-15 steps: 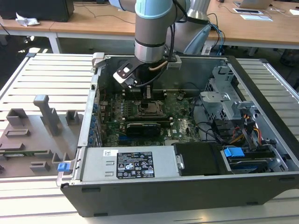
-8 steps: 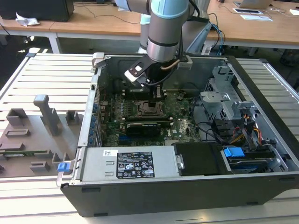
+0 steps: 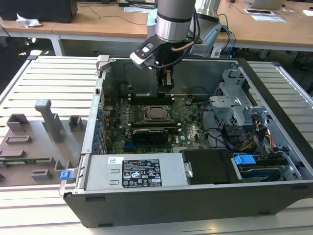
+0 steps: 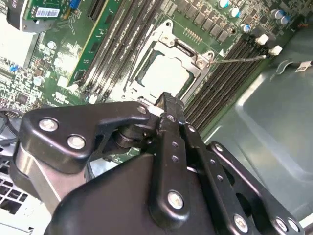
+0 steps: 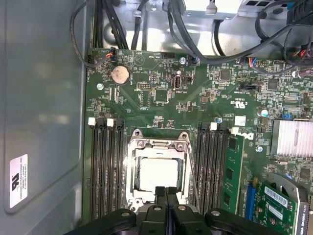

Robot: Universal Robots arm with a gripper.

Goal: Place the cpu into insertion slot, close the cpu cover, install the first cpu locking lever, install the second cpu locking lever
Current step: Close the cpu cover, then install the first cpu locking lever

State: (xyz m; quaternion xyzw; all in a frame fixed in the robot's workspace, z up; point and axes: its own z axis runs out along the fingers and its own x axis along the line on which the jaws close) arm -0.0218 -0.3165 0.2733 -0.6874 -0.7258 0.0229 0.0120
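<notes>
The cpu (image 5: 157, 175) lies in the insertion slot (image 5: 131, 171) on the green motherboard, its silvery top showing. The cpu cover (image 5: 159, 143) is down flat around it, framing the chip. A thin wire locking lever (image 5: 192, 178) runs slanted along one side of the socket, out over the memory slots (image 4: 239, 59). My gripper (image 5: 165, 191) is shut with nothing between its fingers, and its tip hovers at the socket's edge (image 4: 166, 98). In the exterior view the gripper (image 3: 166, 84) hangs inside the case just behind the socket (image 3: 156, 112).
The open computer case (image 3: 274, 98) lies on a slatted table. Memory slots (image 5: 105, 166) flank the socket on both sides. A green card (image 5: 232, 176), cable bundles (image 5: 195, 39) and the case wall (image 5: 44, 122) stand close by. Grey fixtures (image 3: 44, 132) sit at the exterior view's left.
</notes>
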